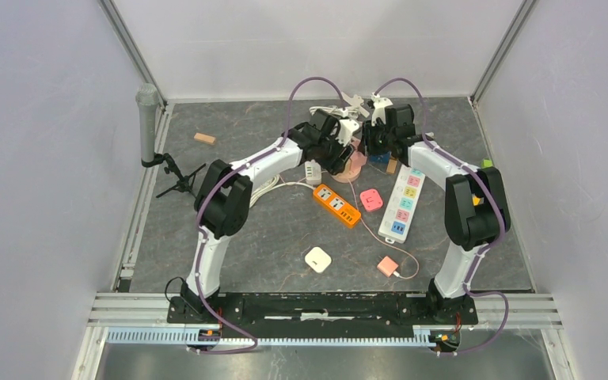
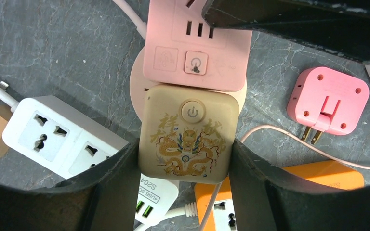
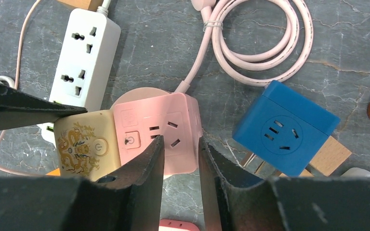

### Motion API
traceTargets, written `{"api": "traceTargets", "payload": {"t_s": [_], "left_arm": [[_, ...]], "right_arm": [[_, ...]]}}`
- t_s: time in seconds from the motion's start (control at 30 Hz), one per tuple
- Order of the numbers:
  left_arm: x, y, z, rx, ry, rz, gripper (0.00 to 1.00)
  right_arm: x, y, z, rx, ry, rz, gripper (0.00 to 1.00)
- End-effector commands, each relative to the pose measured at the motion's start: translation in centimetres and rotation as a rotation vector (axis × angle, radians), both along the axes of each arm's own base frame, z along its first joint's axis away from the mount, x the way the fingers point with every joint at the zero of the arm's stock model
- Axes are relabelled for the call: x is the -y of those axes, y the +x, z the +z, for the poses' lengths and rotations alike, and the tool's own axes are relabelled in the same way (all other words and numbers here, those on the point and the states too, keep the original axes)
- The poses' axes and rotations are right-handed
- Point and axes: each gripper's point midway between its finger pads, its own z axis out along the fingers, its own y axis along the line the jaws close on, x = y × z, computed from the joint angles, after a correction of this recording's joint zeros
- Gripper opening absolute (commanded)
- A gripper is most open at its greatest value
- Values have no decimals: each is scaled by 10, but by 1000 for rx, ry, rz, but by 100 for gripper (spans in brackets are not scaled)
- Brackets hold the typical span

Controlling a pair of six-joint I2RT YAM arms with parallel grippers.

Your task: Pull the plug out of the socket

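Cream plug cube [image 2: 188, 134] clamped in left gripper [image 2: 183, 154]. Right gripper [image 3: 179, 144] narrowly parted over pink socket cube [image 3: 166, 130]; hold not discernible. Socket to be braced, plug drawn straight off toward near left, untwisted.

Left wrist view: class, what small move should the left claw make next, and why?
Probably pull the left claw straight back from the pink socket cube: its fingers clasp the dragon-printed plug, which sits flush against that cube, and the right claw above seems to steady it.

bright even light, soft shadows, sharp focus
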Motion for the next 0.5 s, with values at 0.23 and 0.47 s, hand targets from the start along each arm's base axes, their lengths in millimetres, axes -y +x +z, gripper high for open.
{"api": "traceTargets", "payload": {"t_s": [0.23, 0.47], "left_arm": [[16, 9, 68, -6, -284, 19, 2], [15, 9, 74, 43, -273, 17, 2]], "right_arm": [[23, -79, -90, -341, -150, 39, 37], [24, -79, -87, -321, -156, 47, 38]]}}
